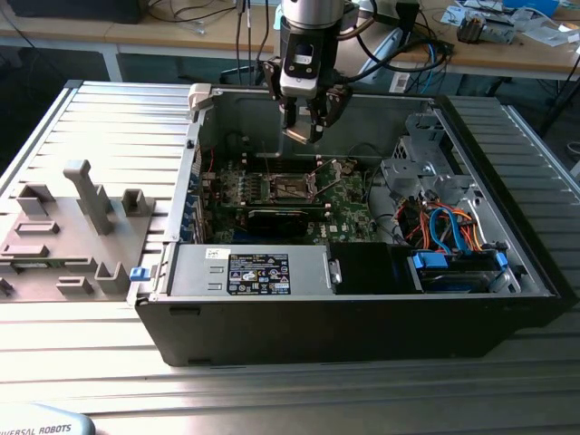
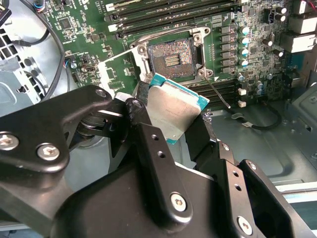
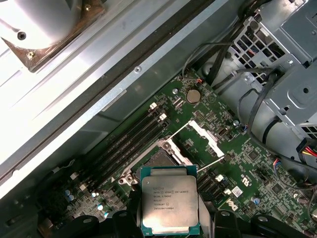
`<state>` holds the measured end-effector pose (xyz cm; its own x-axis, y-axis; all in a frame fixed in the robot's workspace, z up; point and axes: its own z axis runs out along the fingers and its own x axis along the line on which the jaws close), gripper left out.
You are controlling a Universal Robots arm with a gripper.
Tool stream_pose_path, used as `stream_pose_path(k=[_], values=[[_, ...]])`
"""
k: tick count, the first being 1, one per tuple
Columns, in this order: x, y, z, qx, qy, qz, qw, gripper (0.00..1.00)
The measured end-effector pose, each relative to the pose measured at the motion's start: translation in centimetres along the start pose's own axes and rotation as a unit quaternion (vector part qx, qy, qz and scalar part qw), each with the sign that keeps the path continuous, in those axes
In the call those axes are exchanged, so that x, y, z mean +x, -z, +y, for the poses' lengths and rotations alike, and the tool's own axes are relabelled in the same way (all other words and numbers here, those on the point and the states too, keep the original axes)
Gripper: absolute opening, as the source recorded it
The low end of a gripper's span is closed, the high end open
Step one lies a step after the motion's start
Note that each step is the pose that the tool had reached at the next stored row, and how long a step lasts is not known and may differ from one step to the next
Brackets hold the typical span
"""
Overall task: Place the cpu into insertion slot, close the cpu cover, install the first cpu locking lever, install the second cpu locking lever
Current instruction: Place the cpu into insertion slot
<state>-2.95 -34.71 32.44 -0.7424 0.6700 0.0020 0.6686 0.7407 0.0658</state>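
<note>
My gripper (image 1: 306,131) hangs inside the open computer case, above the green motherboard (image 1: 349,204), shut on the cpu. The cpu (image 3: 170,201) is a flat square chip with a silver-grey top and teal edge, held by two opposite edges between the black fingers (image 2: 143,124); in the second wrist view the cpu (image 2: 178,111) is tilted. The insertion slot (image 2: 172,58) lies bare just beyond the chip, its dark centre showing, and in the first wrist view the insertion slot (image 3: 157,159) is partly covered by the chip. The cpu cover (image 3: 204,135) stands swung open beside it. A thin locking lever (image 2: 218,95) sticks out unlatched.
A long black expansion card (image 1: 276,217) lies in front of the socket, memory slots (image 2: 168,10) beside it. A power supply (image 1: 258,272) fills the case front, a drive cage (image 1: 426,154) and blue and orange cables (image 1: 449,222) the exterior view's right. A grey fixture tray (image 1: 72,227) sits outside.
</note>
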Motion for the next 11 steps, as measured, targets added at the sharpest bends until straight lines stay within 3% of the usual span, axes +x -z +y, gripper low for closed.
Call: stream_pose_path(k=[11], values=[[0.0, -0.02, 0.0, 0.0, -0.003, -0.0002, 1.0, 0.54]])
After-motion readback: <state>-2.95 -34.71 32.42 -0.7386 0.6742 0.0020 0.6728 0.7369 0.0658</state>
